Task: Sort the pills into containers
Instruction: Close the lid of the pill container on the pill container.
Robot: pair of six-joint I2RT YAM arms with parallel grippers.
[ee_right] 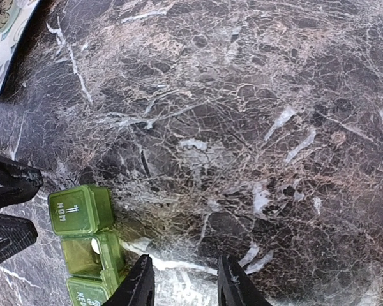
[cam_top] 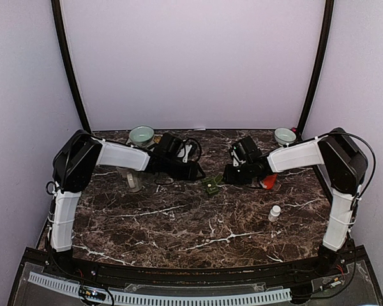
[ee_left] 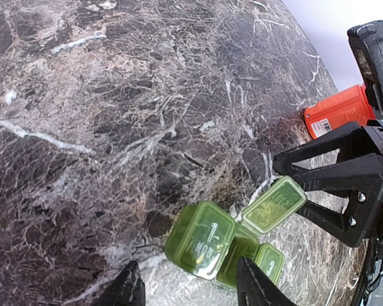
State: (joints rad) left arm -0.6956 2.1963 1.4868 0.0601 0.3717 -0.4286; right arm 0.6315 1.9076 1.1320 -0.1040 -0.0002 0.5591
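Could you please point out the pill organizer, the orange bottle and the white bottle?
pill organizer (ee_left: 201,239), left wrist view, MON lid
orange bottle (ee_left: 338,109), left wrist view, side
white bottle (cam_top: 274,215), top external view, body

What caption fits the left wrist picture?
Green pill organizer with one lid open on a dark marble table, orange bottle farther back.

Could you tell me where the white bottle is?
In the top view the white bottle stands on the table's right side, nearer the camera than the orange bottle.
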